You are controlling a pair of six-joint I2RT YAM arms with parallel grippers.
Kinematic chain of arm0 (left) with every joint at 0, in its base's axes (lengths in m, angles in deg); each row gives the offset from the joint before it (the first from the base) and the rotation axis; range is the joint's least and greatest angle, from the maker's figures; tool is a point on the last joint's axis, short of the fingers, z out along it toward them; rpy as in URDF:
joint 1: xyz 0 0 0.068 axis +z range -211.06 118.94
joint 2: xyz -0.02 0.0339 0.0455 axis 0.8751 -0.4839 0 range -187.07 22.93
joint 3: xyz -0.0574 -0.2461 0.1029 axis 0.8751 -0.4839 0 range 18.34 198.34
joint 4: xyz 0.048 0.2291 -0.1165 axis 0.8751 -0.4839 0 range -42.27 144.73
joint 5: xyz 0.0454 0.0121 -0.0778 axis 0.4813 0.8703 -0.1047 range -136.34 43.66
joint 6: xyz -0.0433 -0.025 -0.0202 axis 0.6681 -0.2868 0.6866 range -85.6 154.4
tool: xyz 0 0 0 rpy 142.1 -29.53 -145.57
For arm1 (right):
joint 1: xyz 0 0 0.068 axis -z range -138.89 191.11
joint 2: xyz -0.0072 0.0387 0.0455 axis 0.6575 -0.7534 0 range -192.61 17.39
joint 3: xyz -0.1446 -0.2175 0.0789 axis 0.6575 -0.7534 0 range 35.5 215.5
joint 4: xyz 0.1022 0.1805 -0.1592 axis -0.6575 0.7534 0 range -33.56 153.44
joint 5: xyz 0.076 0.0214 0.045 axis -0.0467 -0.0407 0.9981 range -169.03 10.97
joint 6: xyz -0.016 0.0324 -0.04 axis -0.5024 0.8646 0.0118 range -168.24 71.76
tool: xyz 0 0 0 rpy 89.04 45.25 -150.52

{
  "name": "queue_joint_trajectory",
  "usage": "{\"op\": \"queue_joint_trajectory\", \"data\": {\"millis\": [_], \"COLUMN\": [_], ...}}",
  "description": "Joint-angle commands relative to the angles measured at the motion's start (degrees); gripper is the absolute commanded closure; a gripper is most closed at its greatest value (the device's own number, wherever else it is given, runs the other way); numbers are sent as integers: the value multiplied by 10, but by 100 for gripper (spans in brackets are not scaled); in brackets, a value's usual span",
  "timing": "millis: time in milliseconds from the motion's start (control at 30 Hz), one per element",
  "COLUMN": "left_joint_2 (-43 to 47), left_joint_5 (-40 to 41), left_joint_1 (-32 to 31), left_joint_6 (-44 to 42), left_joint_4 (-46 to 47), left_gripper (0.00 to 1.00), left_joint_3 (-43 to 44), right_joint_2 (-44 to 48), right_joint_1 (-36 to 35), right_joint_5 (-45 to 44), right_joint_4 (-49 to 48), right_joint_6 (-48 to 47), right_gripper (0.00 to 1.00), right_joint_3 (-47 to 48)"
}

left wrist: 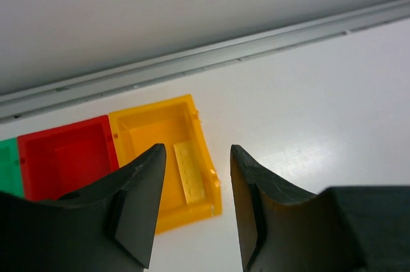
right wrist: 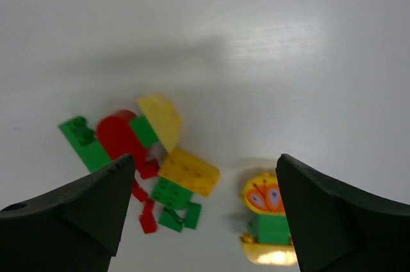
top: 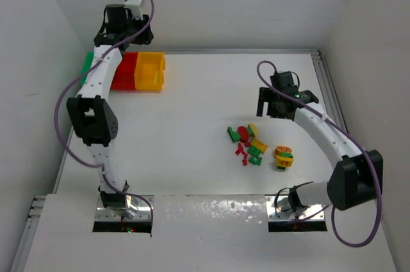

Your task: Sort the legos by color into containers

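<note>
The containers stand in a row at the table's far left: green bin point(top: 86, 64), red bin point(top: 126, 70), yellow bin point(top: 149, 70). My left gripper point(top: 131, 35) hovers over them. In the left wrist view it point(left wrist: 196, 149) is open and empty above the yellow bin point(left wrist: 150, 115), where a flat yellow lego point(left wrist: 190, 173) lies. The red bin point(left wrist: 64, 157) is beside it. The loose legos point(top: 248, 144) lie in a pile right of centre. My right gripper point(top: 272, 102) hangs above them, open point(right wrist: 205, 157), over a yellow brick point(right wrist: 189, 171), a red rounded piece point(right wrist: 115, 137) and green bricks point(right wrist: 83, 141).
A stacked yellow-and-green lego piece with a butterfly print point(right wrist: 266, 221) stands apart, right of the pile point(top: 283, 157). A metal rail point(left wrist: 256, 51) runs along the table's far edge behind the bins. White walls close in on the left, back and right.
</note>
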Motion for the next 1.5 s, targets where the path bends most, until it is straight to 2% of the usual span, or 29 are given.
{"op": "queue_joint_trajectory", "data": {"millis": [0, 100, 133, 167, 200, 233, 267, 333, 367, 400, 533, 700, 800, 1000, 1200, 1300, 1433, 1467], "left_joint_2": [125, 178, 189, 205, 213, 222, 239, 256, 270, 274, 285, 286, 287, 293, 300, 296, 293, 293], "left_joint_5": [-43, -47, -48, -49, -50, -50, -50, -47, -47, -48, -61, -68, -70, -62, -56, -58, -58, -58], "left_joint_1": [-25, -29, -30, -31, -34, -36, -42, -48, -52, -56, -57, -59, -60, -60, -61, -61, -61, -61], "left_joint_6": [-46, -50, -47, -47, -48, -50, -56, -65, -71, -73, -71, -65, -63, -68, -76, -77, -79, -80], "left_joint_4": [-54, -66, -69, -79, -83, -91, -93, -99, -101, -105, -118, -119, -120, -125, -127, -125, -126, -127], "left_gripper": [57, 56, 55, 55, 55, 55, 55, 54, 54, 54, 53, 53, 53, 53, 53, 53, 53, 53], "left_joint_3": [-90, -159, -169, -185, -193, -200, -220, -239, -256, -260, -274, -282, -281, -286, -290, -288, -282, -282], "right_joint_2": [50, 50, 48, 45, 42, 39, 29, 18, 12, -2, -46, -89, -112, -137, -37, -24, -18, -18], "right_joint_1": [8, 8, 8, 7, 6, 5, 5, 5, 5, 5, 4, 4, 3, 3, 4, 4, 4, 4], "right_joint_5": [-50, 45, 74, 103, 97, 82, 56, 57, 72, 112, 174, 152, 141, 153, 103, 100, 67, 57], "right_joint_4": [84, 56, 41, 5, -11, -21, -39, -59, -85, -98, -124, -148, -151, -143, -133, -70, -39, -35], "right_joint_6": [8, -32, -35, -34, -27, -20, -13, -19, -34, -40, -46, -34, -42, -43, -61, -71, -63, -62], "right_gripper": [11, 20, 33, 40, 48, 61, 63, 61, 52, 48, 37, 23, 18, 20, 25, 33, 55, 55], "right_joint_3": [-31, -55, -70, -78, -86, -95, -98, -100, -101, -101, -104, -101, -93, -81, -115, -108, -128, -135]}}
